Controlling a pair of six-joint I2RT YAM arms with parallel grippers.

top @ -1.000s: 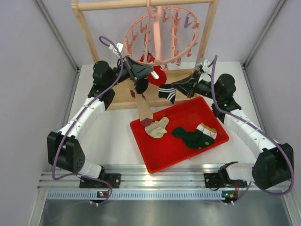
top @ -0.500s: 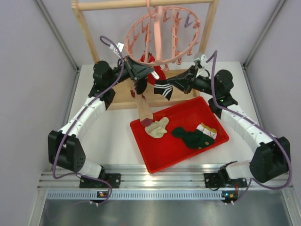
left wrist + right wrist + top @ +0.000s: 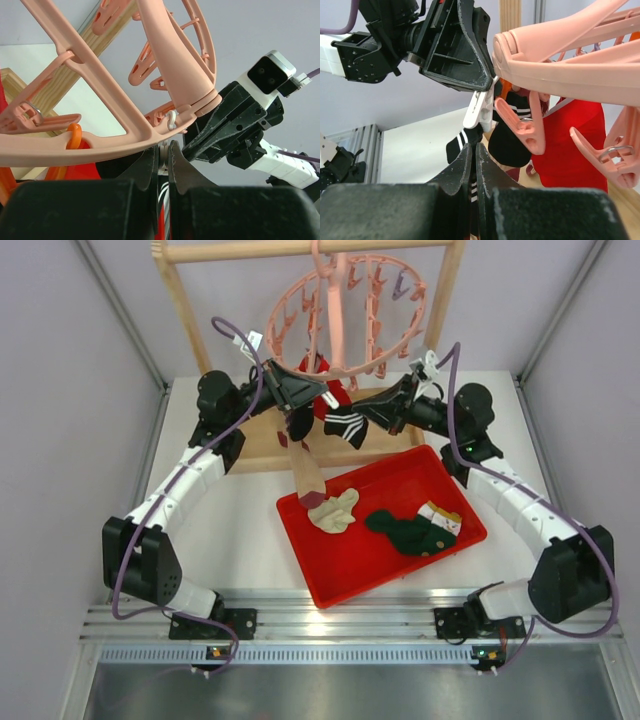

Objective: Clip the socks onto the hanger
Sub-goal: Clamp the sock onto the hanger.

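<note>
Jaws, left: the left gripper is narrowed to a slit, with a sliver of white caught between the fingertips. From the right wrist view these tips meet the top of a white peg under the hanger's near rim.
Jaws, right: the right gripper is closed to a thin gap, pinching the black sock with white stripes.
Black striped sock: held up off the table, just below the white peg and just right of the left gripper. I cannot tell whether it touches the peg.
Grippers: facing each other, tips close together beneath the near side of the hanger.
Hanger: pink ring with spokes, hung by its hook from the top bar of the wooden rack at the far end of the table. Pegs dangle all around.
Red sock: hanging under the ring, just behind the two grippers.
Tan sock: hangs long below the left gripper. Its lower end reaches the far left rim of the red tray, and its upper end is hidden.
Tray contents: cream sock at left, dark green sock at centre right, striped-cuff sock touching the green one's right side.
</note>
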